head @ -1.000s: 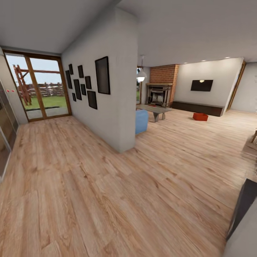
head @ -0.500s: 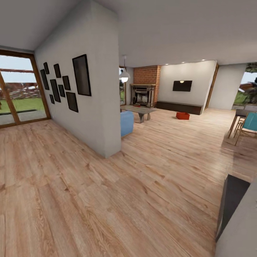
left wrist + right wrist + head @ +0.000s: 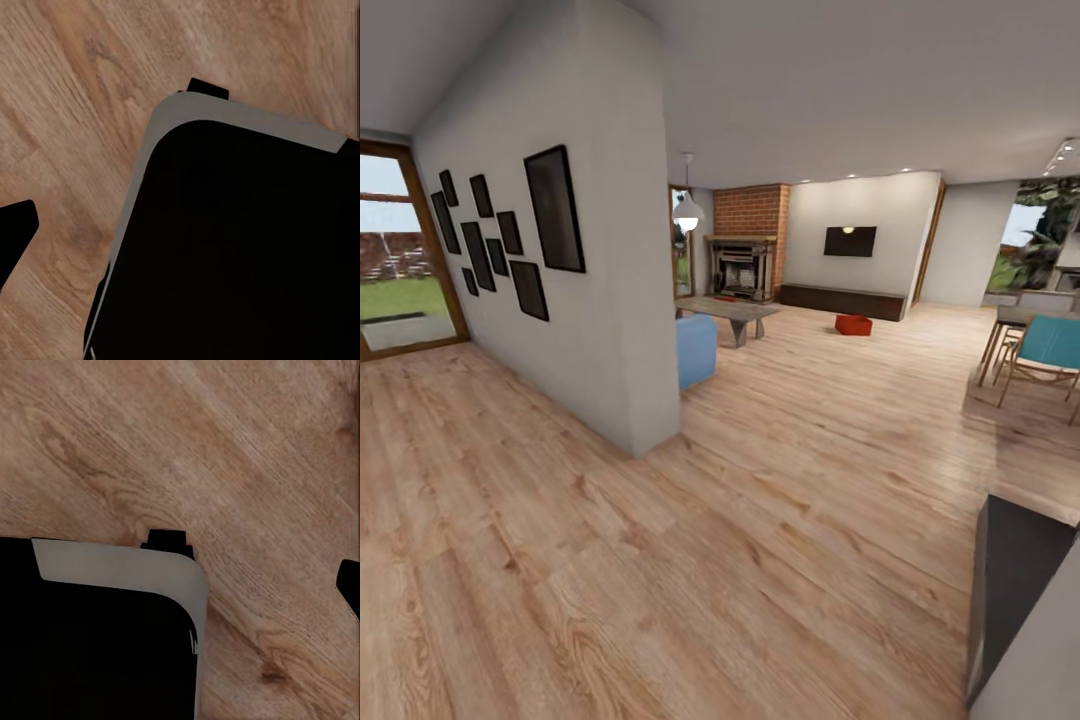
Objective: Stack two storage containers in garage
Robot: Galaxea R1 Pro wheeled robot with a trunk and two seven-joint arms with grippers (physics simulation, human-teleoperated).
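Observation:
One orange-red storage container (image 3: 853, 324) sits on the light wood floor far across the living room, in front of the low dark cabinet under the wall TV (image 3: 850, 241). A small red patch (image 3: 727, 297) shows beyond the coffee table, too small to identify. In the left wrist view a dark tip (image 3: 15, 236) pokes in at the frame edge over wood planks beside the robot's black base (image 3: 240, 255). The right wrist view has a similar dark tip (image 3: 351, 585) next to the base (image 3: 90, 652). Nothing is held.
A grey partition wall (image 3: 610, 330) with black frames stands left of centre, a blue sofa (image 3: 696, 350) and coffee table (image 3: 730, 312) behind it. Brick fireplace (image 3: 745, 262) at the back. Teal chair (image 3: 1050, 350) and table at right. A dark panel (image 3: 1015, 580) at lower right. Wide wood floor lies ahead.
The whole head view has slid leftward, so the camera has turned right. The glass door has nearly left the frame and the teal chair and table have come in at right.

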